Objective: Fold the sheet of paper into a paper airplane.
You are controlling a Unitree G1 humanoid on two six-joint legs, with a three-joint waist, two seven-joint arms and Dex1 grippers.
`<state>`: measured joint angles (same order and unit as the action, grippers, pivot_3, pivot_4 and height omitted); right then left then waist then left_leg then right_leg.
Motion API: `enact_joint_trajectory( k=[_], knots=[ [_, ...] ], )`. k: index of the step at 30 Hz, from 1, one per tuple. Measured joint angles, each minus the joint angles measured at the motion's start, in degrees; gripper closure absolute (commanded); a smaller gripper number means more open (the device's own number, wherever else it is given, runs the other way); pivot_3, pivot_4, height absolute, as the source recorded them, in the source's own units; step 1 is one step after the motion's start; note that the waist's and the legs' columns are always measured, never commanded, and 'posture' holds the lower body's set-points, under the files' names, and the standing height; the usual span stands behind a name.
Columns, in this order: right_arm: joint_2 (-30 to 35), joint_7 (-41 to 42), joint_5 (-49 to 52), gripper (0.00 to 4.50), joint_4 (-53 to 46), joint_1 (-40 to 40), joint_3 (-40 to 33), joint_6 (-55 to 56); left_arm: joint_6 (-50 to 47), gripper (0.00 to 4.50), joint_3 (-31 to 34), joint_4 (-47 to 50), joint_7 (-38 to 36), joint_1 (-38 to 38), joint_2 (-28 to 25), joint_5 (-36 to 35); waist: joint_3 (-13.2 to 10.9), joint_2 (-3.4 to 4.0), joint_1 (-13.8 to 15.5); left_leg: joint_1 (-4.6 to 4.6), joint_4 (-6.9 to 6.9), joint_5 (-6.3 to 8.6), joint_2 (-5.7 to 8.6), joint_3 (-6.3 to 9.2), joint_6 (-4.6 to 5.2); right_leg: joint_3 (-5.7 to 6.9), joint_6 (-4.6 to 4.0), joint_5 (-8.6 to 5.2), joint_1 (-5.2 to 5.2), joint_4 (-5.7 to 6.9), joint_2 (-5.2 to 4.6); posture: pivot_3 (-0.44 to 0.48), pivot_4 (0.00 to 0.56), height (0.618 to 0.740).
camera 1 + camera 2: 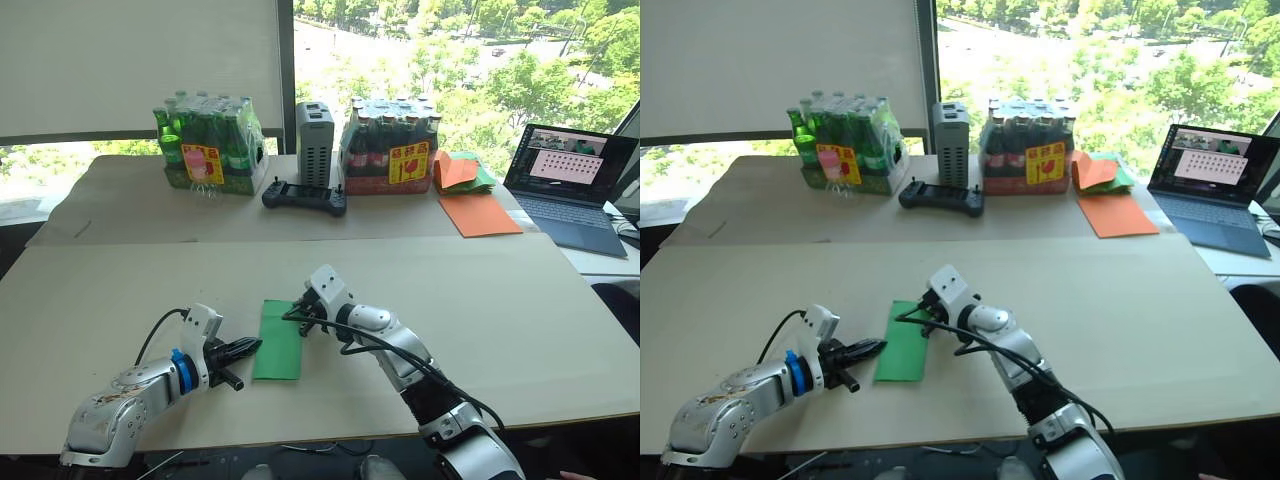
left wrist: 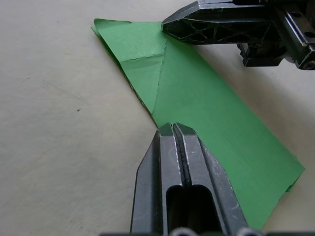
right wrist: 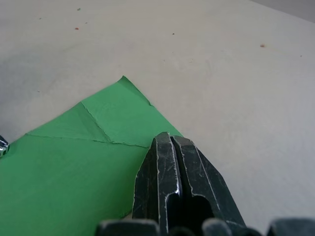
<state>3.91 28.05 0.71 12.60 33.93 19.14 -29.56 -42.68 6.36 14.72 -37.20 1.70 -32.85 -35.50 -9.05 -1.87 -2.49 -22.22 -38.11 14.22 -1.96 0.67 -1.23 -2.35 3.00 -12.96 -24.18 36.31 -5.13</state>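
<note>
1. Left tool (image 1: pixel 243 347), nearest the camera, has its two black fingers clenched together with no gap; the tips press on the left long edge of the sheet of paper (image 1: pixel 279 340), grasping nothing.
2. Right tool (image 1: pixel 292 314) is likewise clenched tight, its tips resting on the sheet's far right corner.
3. Thin and bright green, the sheet lies flat as a narrow folded strip, with square corners at the far end and crisp diagonal creases; one inner edge looks slightly ragged, possibly torn.
4. It sits near the front middle of the surface (image 1: pixel 520 330), a broad matte beige board.
5. Behind lies a second beige board with two shrink-wrapped bottle packs (image 1: pixel 208 147), a grey box (image 1: pixel 314 143), a black controller (image 1: pixel 304 196), orange sheets (image 1: pixel 477 212) and an open laptop (image 1: pixel 570 188).
6. Large windows show sunlit trees outside.
</note>
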Motion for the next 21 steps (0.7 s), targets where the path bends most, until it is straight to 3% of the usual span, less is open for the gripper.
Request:
enact_joint_trajectory(
  k=[21],
  knots=[
    [8.1, 13.1, 0.6, 4.5, -12.1, -4.1, 5.8, -4.6, -0.1, 4.48, 0.0, 0.1, 0.1, 0.1, 0.0, 0.0, 0.0, 0.0, 0.0, 0.02, 0.04, 0.0, 0.0, 0.0, 0.0, 0.0, 0.0, 0.0, 0.02, -0.05, 0.01, 0.0, 0.15, 0.727]
  ],
)
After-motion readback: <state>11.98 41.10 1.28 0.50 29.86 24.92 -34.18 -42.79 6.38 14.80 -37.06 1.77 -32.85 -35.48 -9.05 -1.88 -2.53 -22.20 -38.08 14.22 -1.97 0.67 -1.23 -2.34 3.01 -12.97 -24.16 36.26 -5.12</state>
